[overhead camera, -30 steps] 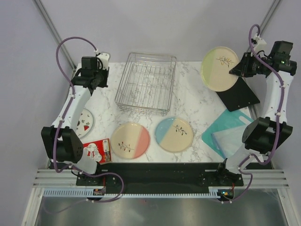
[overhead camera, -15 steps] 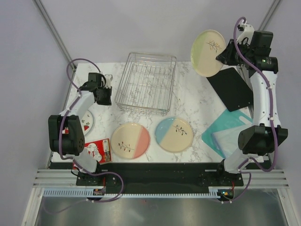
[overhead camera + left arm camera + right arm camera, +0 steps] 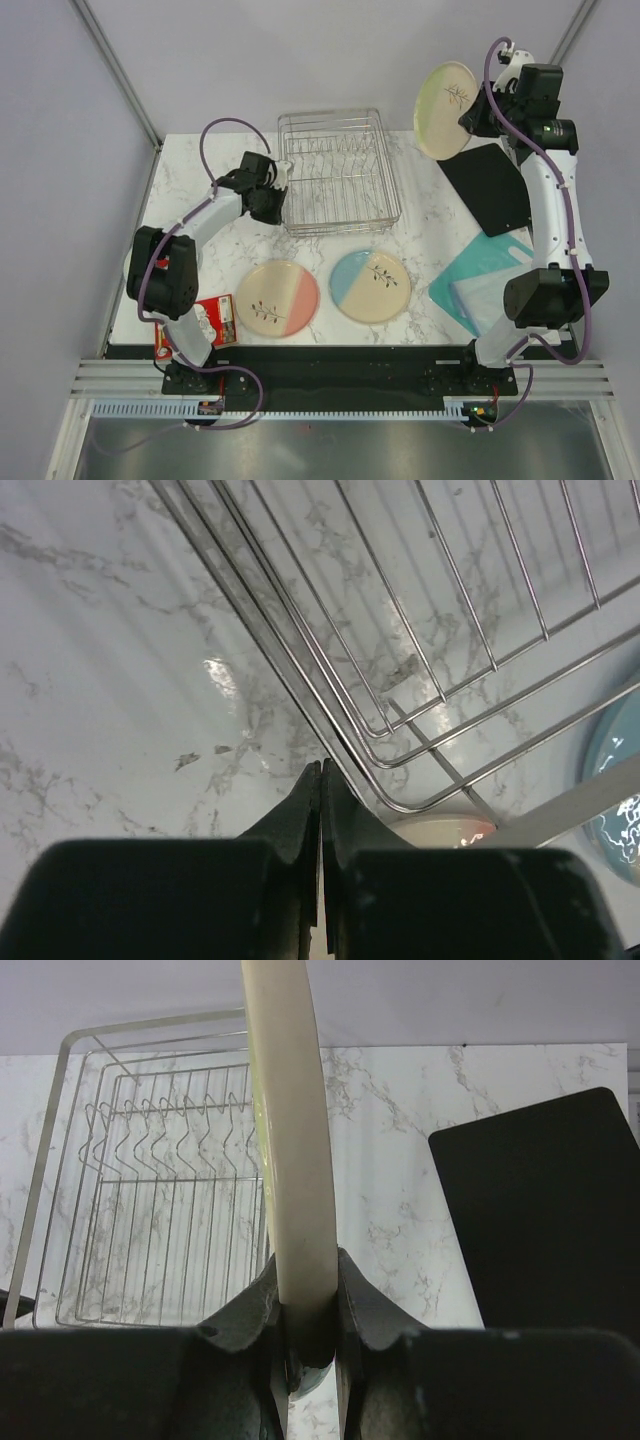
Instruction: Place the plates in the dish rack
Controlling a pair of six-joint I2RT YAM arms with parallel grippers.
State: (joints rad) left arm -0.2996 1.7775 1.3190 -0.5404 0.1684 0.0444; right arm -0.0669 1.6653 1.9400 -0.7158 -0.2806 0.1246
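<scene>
One black board (image 3: 487, 188) lies right of the dish rack (image 3: 337, 170).

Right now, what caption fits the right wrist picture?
Right end effector pinches a cream plate by its rim, dish rack waiting beyond.

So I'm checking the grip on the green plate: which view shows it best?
Right wrist: the right tool clamps the green plate edge-on at its rim. Top external shows the plate's face, not the contact. Left wrist misses it.
</scene>
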